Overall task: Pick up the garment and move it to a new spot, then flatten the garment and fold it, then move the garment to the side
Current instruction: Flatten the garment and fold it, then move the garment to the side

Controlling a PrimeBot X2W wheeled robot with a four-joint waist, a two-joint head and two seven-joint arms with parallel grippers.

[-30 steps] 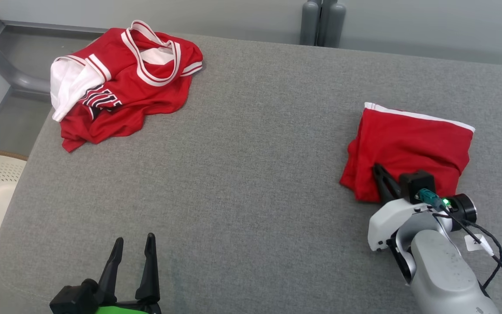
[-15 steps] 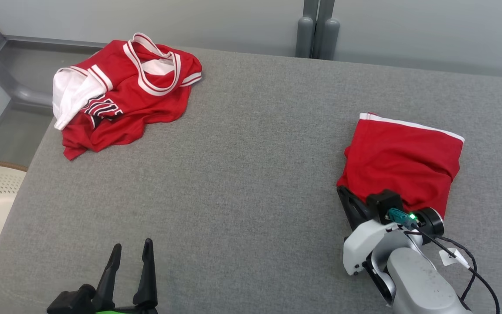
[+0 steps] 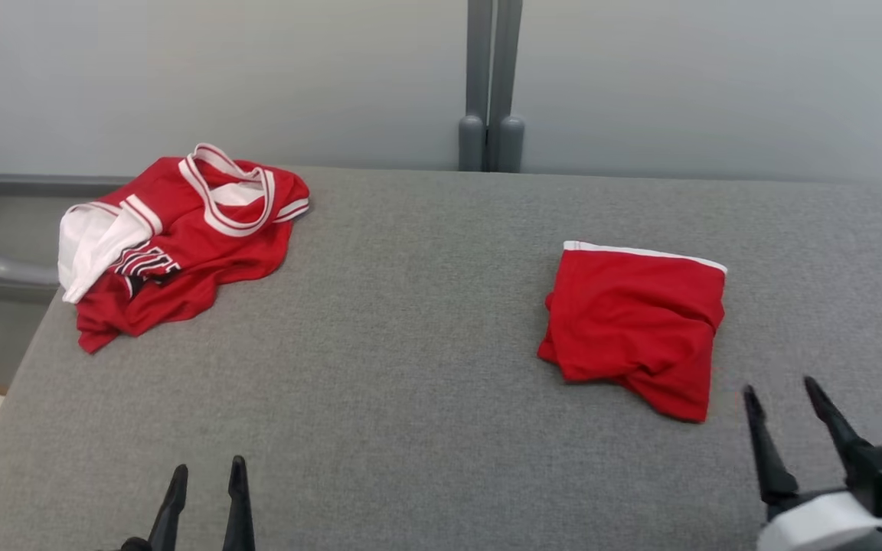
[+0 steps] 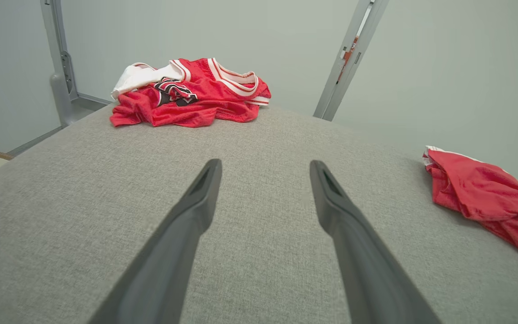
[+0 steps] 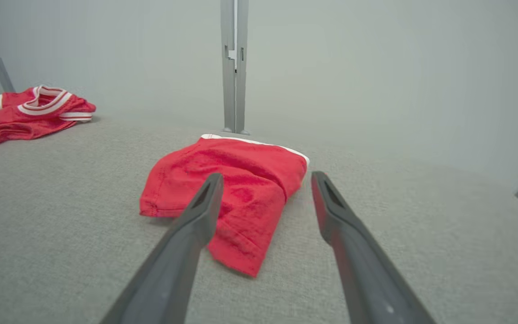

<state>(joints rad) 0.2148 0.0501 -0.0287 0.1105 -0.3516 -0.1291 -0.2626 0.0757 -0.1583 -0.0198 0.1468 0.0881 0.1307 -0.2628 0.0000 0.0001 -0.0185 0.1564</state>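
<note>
The folded red cloth garment with a white edge band (image 3: 636, 329) lies on the grey woven surface (image 3: 410, 367), just beyond the right gripper (image 3: 779, 386), whose fingers stand spread and clear of it. The left gripper (image 3: 208, 464) is spread too, holding nothing. Well beyond its fingers lies a crumpled red-and-white jersey (image 3: 196, 237). Its black-and-white lettering is creased and unreadable.
</note>
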